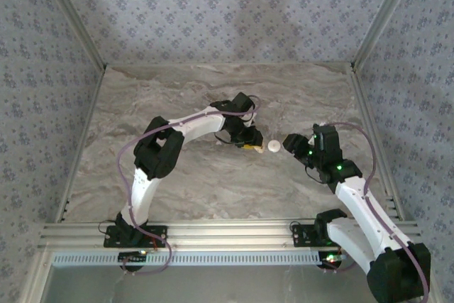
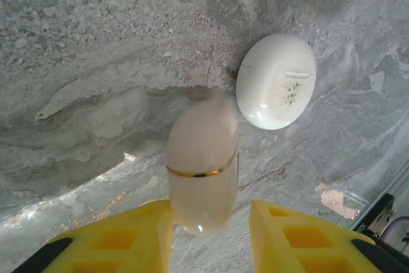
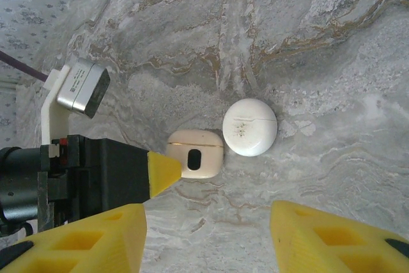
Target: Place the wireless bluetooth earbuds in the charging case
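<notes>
A cream rounded-square case (image 3: 195, 153) with a gold seam and a dark oval slot lies closed on the marble table. A round white disc (image 3: 250, 126) with a thin seam line lies just right of it. In the left wrist view the cream case (image 2: 201, 164) sits edge-on between the yellow fingers of my left gripper (image 2: 208, 210). The gripper is open, with a gap at the right finger (image 2: 287, 234). The disc (image 2: 276, 81) lies beyond. My right gripper (image 3: 206, 212) hovers half open short of both. The earbuds are out of view.
From above, the left gripper (image 1: 250, 145) and right gripper (image 1: 289, 142) face each other across the disc (image 1: 274, 146) at mid-table. Patterned walls with metal rails (image 1: 78, 147) ring the marble surface (image 1: 177, 97). The left gripper's black body and camera (image 3: 80, 87) fill the right wrist view's left side.
</notes>
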You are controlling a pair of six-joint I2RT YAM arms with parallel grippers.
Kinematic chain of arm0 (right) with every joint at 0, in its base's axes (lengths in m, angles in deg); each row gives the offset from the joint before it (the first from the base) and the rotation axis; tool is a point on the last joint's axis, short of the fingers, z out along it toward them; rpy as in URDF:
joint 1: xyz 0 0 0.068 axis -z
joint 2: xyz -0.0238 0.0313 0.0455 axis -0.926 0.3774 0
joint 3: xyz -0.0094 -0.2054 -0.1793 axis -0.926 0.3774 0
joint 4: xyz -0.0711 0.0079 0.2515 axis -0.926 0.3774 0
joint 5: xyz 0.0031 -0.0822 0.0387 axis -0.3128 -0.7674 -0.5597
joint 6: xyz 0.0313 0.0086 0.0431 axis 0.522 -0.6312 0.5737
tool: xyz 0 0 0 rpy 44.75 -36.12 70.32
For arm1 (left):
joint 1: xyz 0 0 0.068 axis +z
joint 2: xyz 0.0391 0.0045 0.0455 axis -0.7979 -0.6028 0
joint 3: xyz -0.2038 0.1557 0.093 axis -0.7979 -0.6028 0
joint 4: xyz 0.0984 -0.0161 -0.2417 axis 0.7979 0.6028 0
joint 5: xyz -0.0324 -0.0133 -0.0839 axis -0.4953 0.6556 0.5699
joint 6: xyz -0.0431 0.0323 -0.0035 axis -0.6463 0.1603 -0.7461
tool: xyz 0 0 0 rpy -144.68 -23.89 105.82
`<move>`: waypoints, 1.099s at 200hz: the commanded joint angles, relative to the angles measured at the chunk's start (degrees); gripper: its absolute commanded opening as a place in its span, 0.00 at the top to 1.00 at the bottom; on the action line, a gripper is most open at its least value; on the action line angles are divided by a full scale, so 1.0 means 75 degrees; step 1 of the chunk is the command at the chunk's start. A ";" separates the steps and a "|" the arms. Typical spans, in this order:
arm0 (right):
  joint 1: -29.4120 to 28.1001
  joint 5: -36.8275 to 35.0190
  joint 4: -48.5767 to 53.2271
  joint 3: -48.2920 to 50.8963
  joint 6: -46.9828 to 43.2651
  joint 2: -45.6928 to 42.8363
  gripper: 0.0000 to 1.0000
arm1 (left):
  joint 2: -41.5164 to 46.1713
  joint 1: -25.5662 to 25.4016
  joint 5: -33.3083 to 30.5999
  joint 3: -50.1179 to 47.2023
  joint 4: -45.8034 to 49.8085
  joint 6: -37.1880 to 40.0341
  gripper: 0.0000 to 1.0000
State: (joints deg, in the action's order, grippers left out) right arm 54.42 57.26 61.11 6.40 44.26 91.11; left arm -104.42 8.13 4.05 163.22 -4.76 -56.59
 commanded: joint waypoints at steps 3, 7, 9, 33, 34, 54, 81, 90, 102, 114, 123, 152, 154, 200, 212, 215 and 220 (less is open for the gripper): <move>0.0048 0.0071 0.0021 -0.0013 0.0015 -0.0133 0.44 | -0.0172 -0.0042 -0.0139 0.0260 0.0435 0.0184 0.62; 0.0053 0.0071 0.0031 -0.0029 0.0014 -0.0138 0.44 | -0.0166 -0.0039 -0.0156 0.0263 0.0452 0.0206 0.62; 0.0053 0.0062 0.0040 -0.0038 0.0020 -0.0140 0.44 | -0.0166 -0.0042 -0.0161 0.0269 0.0471 0.0218 0.62; 0.0065 0.0025 0.0092 -0.0072 0.0003 -0.0181 0.44 | -0.0047 -0.0028 -0.0363 0.0311 0.0638 0.0419 0.62; 0.0065 0.0024 0.0099 -0.0074 0.0003 -0.0190 0.44 | -0.0036 -0.0028 -0.0374 0.0305 0.0642 0.0422 0.62; 0.0067 -0.0023 0.0137 -0.0094 -0.0049 -0.0187 0.44 | 0.0217 0.0017 -0.0636 0.0279 0.0751 0.0590 0.61; 0.0100 -0.0210 0.0231 -0.0157 -0.0333 -0.0185 0.43 | 0.1004 0.0279 -0.1249 0.0045 0.0751 0.0858 0.59; 0.0115 -0.0330 0.0223 -0.0161 -0.0511 -0.0172 0.42 | 0.1387 0.0436 -0.1547 -0.0147 0.0946 0.0964 0.57; 0.0146 -0.0550 0.0190 -0.0181 -0.0800 -0.0142 0.37 | 0.2002 0.0711 -0.1977 -0.0521 0.0922 0.1105 0.54; 0.0191 -0.0823 0.0147 -0.0182 -0.1099 -0.0086 0.26 | 0.2719 0.1083 -0.2415 -0.1015 0.0846 0.1207 0.48; 0.0247 -0.1037 0.0101 -0.0201 -0.1403 -0.0006 0.00 | 0.3315 0.1404 -0.2733 -0.1438 0.0727 0.1304 0.43; 0.0544 -0.2164 -0.0383 -0.0159 -0.2882 0.0366 0.00 | 0.5277 0.2516 -0.3917 -0.3114 -0.0092 0.1789 0.20; 0.0569 -0.2240 -0.0439 -0.0150 -0.2977 0.0391 0.00 | 0.5408 0.2598 -0.4028 -0.3244 -0.0169 0.1847 0.17; 0.1152 -0.3150 -0.2354 0.0481 -0.5472 0.0916 0.00 | 0.8078 0.4133 -0.6368 -0.6510 -0.2679 0.2671 0.00; 0.1386 -0.2915 -0.2942 0.0798 -0.5744 0.1067 0.00 | 0.8505 0.4456 -0.6862 -0.7343 -0.3505 0.2870 0.00; 0.1449 -0.2853 -0.3102 0.0855 -0.5775 0.1102 0.00 | 0.8592 0.4537 -0.6892 -0.7559 -0.3749 0.2973 0.01; 0.1572 -0.2765 -0.3366 0.0964 -0.5823 0.1179 0.00 | 0.8718 0.4667 -0.6864 -0.7916 -0.4192 0.3165 0.01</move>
State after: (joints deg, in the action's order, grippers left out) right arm 63.27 37.67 46.64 9.92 9.90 98.04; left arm -43.15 39.67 -37.66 113.62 -20.45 -38.91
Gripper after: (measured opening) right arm 0.998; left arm 0.994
